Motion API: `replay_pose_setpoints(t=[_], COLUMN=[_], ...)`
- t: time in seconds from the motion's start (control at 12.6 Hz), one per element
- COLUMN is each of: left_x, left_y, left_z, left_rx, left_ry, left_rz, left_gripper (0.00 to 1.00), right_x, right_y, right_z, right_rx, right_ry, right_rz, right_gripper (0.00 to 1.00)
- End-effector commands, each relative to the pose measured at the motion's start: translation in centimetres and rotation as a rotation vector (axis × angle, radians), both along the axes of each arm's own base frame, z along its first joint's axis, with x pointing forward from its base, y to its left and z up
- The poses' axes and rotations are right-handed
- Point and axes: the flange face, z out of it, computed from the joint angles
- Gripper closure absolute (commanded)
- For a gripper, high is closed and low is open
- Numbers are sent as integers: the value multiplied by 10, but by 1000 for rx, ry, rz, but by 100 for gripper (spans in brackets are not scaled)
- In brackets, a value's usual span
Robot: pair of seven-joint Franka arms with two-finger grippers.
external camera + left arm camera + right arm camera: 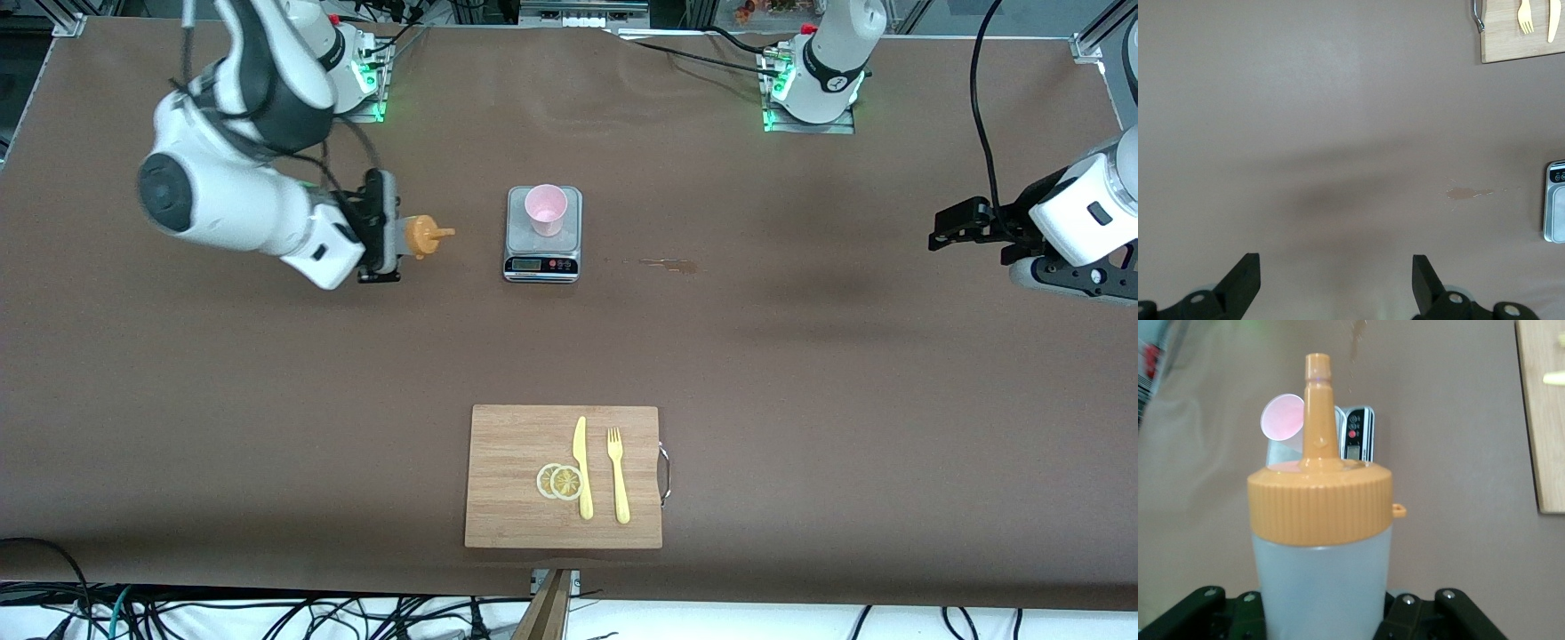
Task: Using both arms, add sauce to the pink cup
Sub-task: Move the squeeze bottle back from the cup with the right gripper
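My right gripper (384,233) is shut on the sauce bottle (421,236), held tipped on its side above the table, with its orange nozzle pointing toward the pink cup (546,209). The cup stands upright on a small grey scale (542,260), a short gap from the nozzle tip. In the right wrist view the frosted bottle (1321,573) fills the space between the jaws of the right gripper (1321,617), with the cup (1281,417) and scale (1357,433) past its nozzle. My left gripper (944,228) is open and empty over bare table at the left arm's end; the left wrist view shows it wide open (1336,260).
A wooden cutting board (507,444) lies near the front edge with a yellow knife (582,467), a yellow fork (617,476) and two lemon slices (560,481). A small brown smear (667,263) marks the table beside the scale.
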Motion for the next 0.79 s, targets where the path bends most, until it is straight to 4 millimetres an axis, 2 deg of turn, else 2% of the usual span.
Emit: replay_pose_setpoints(t=[0.0, 0.32, 0.47, 0.71], left_x=[3, 3, 3, 3], left_y=[-2, -8, -8, -8], left_z=[5, 5, 5, 5], left_rx=[22, 22, 22, 22], left_ry=[-6, -6, -6, -6], left_rz=[-25, -34, -34, -34], left_gripper=[0, 0, 0, 0], right_x=[21, 28, 21, -2], right_y=[-55, -135, -175, -223], right_z=[-23, -100, -149, -217], right_rx=[212, 529, 656, 788], right_ry=[15, 5, -9, 9], right_rz=[69, 150, 185, 202], right_gripper=[82, 82, 82, 82])
